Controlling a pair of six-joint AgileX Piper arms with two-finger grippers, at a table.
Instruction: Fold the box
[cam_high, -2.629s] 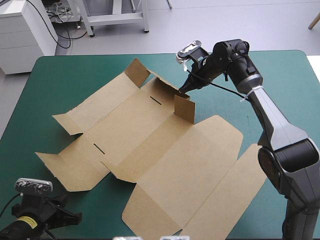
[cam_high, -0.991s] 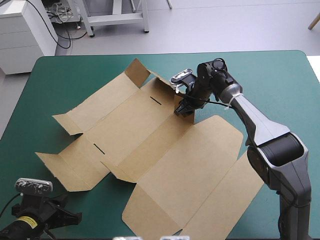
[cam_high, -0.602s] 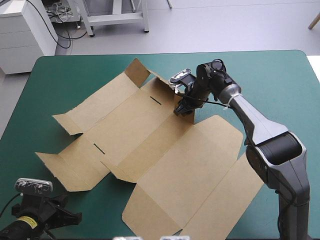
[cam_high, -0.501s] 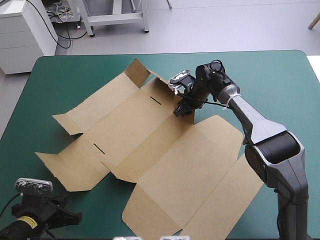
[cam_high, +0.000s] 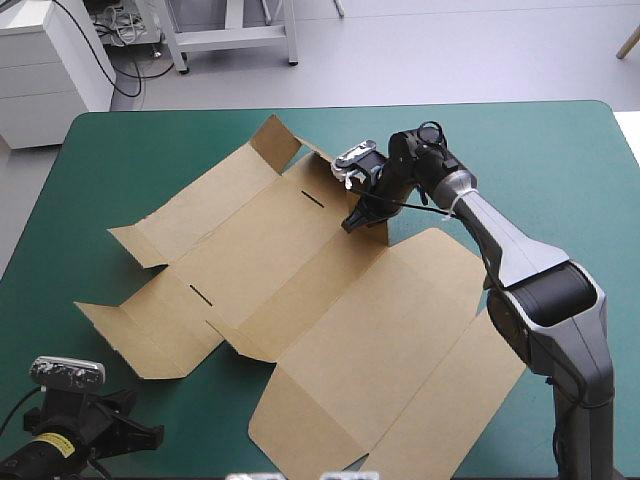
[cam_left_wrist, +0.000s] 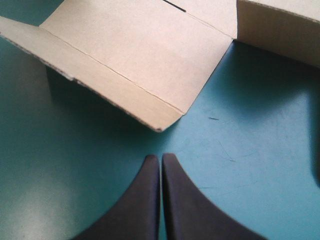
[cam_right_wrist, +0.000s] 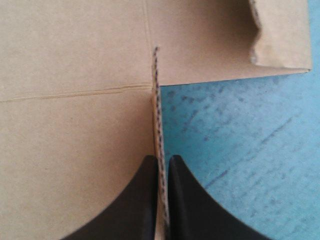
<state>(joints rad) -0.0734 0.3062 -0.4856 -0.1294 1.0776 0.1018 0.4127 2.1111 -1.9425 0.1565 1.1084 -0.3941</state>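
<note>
**Flat brown box on the desk, one upright flap between the jaws**

The desk (cam_high: 100, 125) lies under a teal-green cover (cam_high: 560, 170), bare around its edges. Beyond the far edge are a grey floor (cam_high: 450, 50) and, off the far left corner, a white cabinet (cam_high: 45, 65).

At the near left corner the left gripper (cam_left_wrist: 161, 159) sits over bare cover, its jaws pressed together with nothing between them (only a thin slit shows where they meet). Just ahead of it, and apart from it, a corner flap (cam_left_wrist: 115, 75) of the box stands a little off the cover, with shadow beneath.

The box (cam_high: 300, 290) is a cut sheet of brown board spread across the middle of the desk, mostly flat, running from the far left toward the near right. Two narrow slots (cam_high: 312, 200) are cut in its long panel. A few flaps along its far side stand raised.

The right arm reaches in over that far side. The right gripper (cam_high: 352, 222) has its jaws closing on a small upright flap (cam_high: 375, 228), the board's ridged edge between them. Brown panel lies to one side of the flap and bare cover to the other.
</note>
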